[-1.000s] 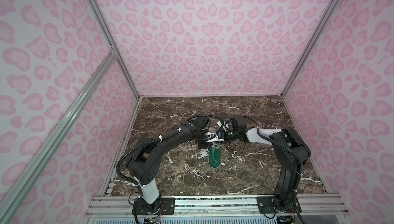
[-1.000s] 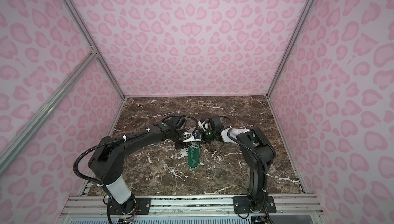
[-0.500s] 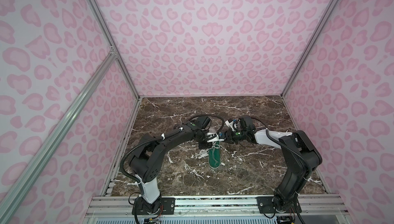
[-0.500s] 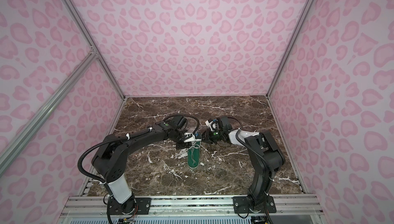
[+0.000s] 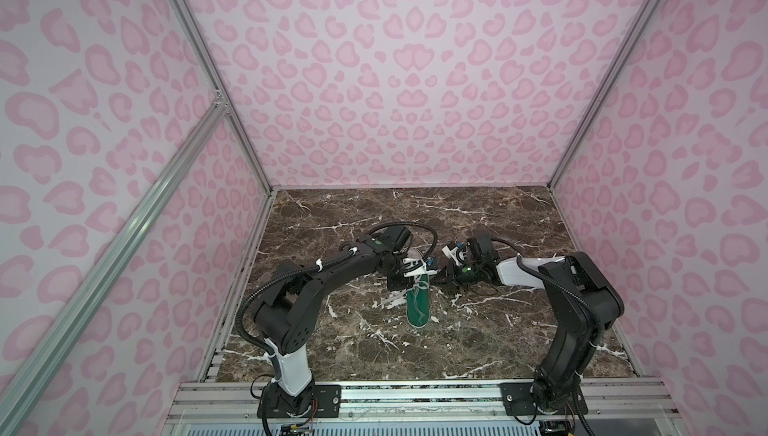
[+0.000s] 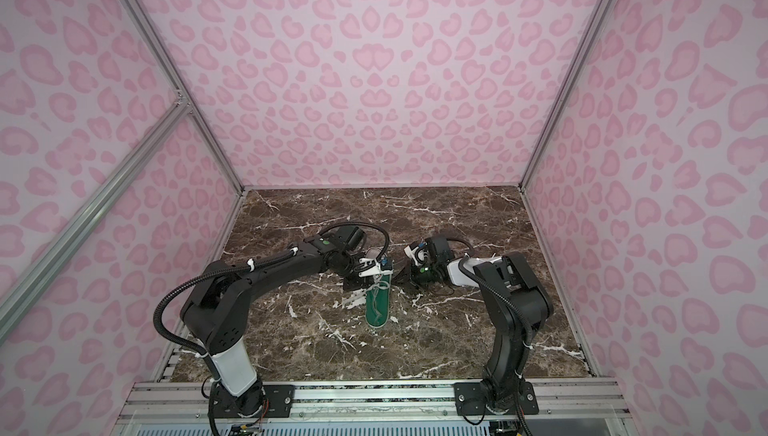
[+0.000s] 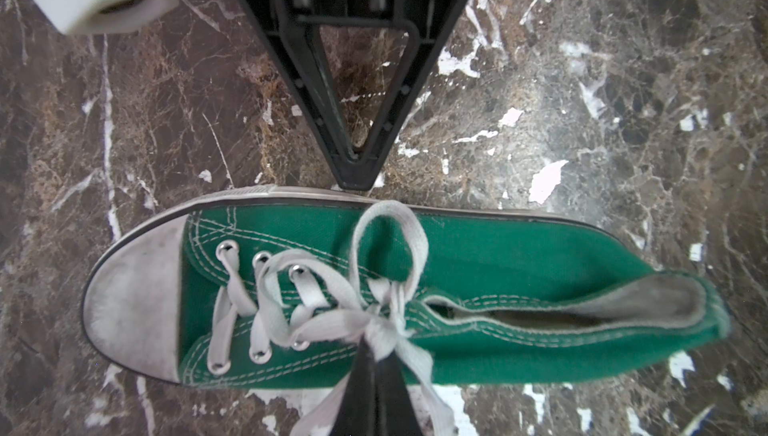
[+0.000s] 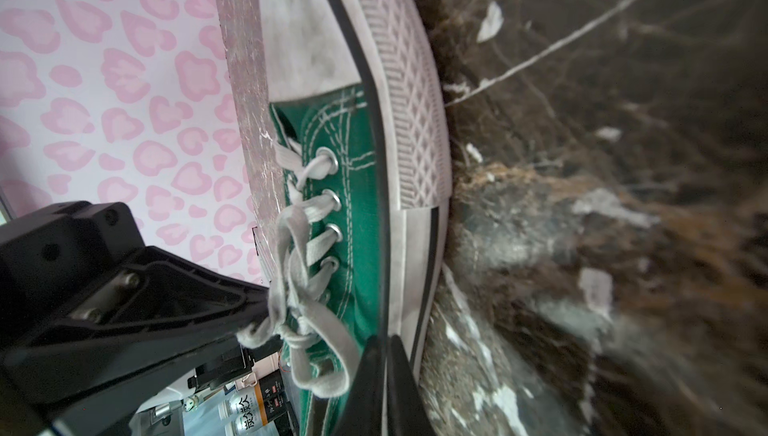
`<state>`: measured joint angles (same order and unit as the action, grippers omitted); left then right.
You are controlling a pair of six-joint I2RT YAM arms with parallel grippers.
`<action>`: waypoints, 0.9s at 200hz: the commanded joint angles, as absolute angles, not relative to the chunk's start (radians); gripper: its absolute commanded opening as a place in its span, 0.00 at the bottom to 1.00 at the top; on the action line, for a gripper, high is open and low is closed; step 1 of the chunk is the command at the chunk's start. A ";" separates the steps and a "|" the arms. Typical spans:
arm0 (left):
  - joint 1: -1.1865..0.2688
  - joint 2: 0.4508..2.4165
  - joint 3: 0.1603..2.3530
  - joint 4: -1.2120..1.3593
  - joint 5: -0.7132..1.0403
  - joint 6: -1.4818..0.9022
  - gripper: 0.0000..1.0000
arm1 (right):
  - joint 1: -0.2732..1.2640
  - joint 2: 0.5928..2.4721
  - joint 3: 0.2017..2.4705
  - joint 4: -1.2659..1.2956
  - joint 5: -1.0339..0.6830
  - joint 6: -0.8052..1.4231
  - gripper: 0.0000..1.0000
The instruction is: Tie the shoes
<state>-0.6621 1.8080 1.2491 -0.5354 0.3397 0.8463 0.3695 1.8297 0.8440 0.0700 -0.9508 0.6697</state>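
Since a second ago the right arm's wrist has drawn a little to the right, away from the shoe (image 5: 417,309), while the left arm and the shoe lie much as they did. In both top views the green shoe (image 6: 377,307) stands on its sole near the middle of the marble table (image 5: 457,351), between the two arms, its white toe toward the back wall and its heel toward the front rail. The left gripper (image 5: 410,285) reaches over the shoe from the left. In the left wrist view the left gripper (image 7: 371,351) is closed tight on the white laces (image 7: 332,322), right where they bunch together above the top eyelets. The right wrist view shows the same pinch on the laces (image 8: 291,247) from the side. One loop (image 7: 390,222) of lace lies loose across the green canvas toward the sole edge. The right gripper (image 7: 357,172) sits low at that edge, tips pressed together and touching or nearly touching the white rubber. It seems to hold nothing, though in the right wrist view the right gripper (image 8: 380,349) is too close and blurred to be sure.
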 commanded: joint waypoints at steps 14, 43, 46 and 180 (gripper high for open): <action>-0.663 1.817 1.256 -0.551 0.344 0.845 0.03 | 0.379 1.843 0.832 0.084 -0.963 0.657 0.08; -0.663 1.816 1.253 -0.550 0.343 0.844 0.03 | 0.391 1.831 0.822 0.111 -0.984 0.674 0.08; -0.663 1.816 1.253 -0.551 0.343 0.844 0.03 | 0.392 1.830 0.820 0.114 -0.985 0.676 0.08; -0.663 1.825 1.255 -0.548 0.345 0.824 0.03 | 0.419 1.805 0.749 0.474 -1.089 0.888 0.08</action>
